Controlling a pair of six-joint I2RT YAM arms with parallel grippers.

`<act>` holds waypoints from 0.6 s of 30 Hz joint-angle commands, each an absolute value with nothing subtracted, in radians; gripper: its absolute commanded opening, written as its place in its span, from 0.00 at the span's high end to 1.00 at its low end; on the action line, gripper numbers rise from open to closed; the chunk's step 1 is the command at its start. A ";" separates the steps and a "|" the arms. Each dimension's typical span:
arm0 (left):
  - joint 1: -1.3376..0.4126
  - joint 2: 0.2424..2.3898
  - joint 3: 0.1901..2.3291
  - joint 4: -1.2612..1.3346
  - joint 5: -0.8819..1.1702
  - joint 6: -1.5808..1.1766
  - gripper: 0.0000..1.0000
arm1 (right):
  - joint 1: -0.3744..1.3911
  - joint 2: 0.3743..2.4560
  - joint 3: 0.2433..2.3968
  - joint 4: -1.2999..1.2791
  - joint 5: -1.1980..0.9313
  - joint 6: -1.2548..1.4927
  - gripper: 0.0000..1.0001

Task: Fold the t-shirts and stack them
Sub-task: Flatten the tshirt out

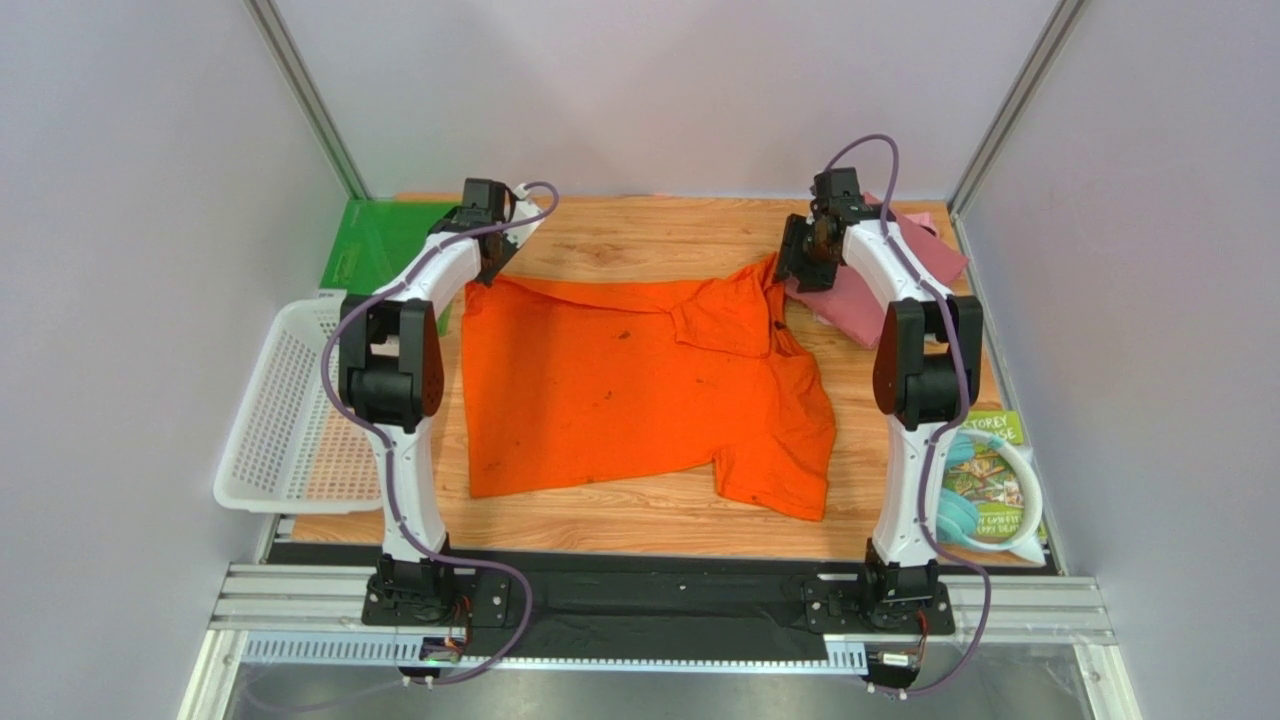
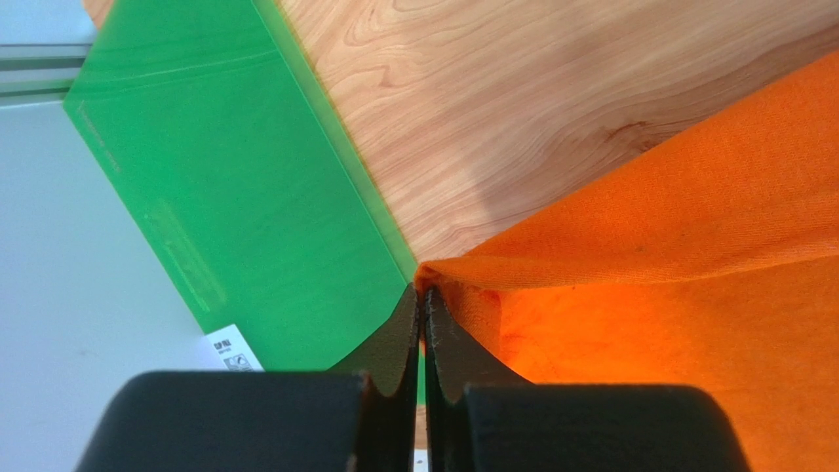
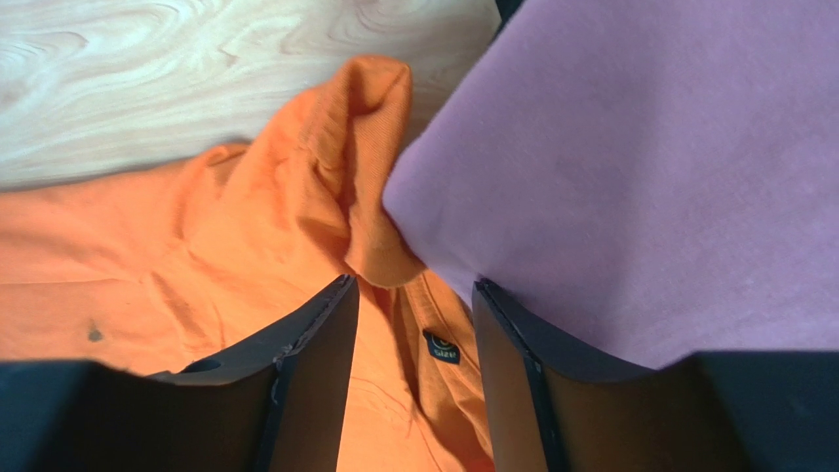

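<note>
**Left gripper pinches the orange shirt's corner, right gripper stands open at the collar**

The bright orange cloth t-shirt lies spread across the middle of the light wooden table. Its body is mostly flat, with one sleeve rumpled toward the near right.

The left gripper sits at the shirt's far left corner. Its two dark fingers are pressed almost together, with only a thin slit between them, and the tip of the orange corner is pinched there. The cloth lifts in a taut fold from that point. Just to its left lies the flat green plastic sheet, whose edge reaches the fingertips. The white plastic mesh basket hangs off the table's left side.

The right gripper is at the shirt's far right, over the collar. Its jaws are wide apart and grip nothing. Orange cloth and a small dark neck label lie in the gap between them. The dusty pink folded cloth shirt overlaps the orange fabric and rests against the right-hand finger. In the top view this folded shirt sits at the far right corner of the table, with a pale pink shirt showing behind the arm
</note>
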State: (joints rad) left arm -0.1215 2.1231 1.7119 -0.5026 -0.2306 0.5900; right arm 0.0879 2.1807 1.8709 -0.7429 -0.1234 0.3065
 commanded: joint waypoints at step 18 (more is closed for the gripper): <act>-0.236 1.625 1.419 -0.676 -0.108 0.480 0.00 | 0.204 1.600 1.441 -0.755 -0.164 0.399 0.57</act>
State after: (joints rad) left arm -0.1440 1.8549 1.5181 -0.5293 -0.2291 0.5503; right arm 0.1402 1.7302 1.6169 -0.7727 -0.0864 0.3550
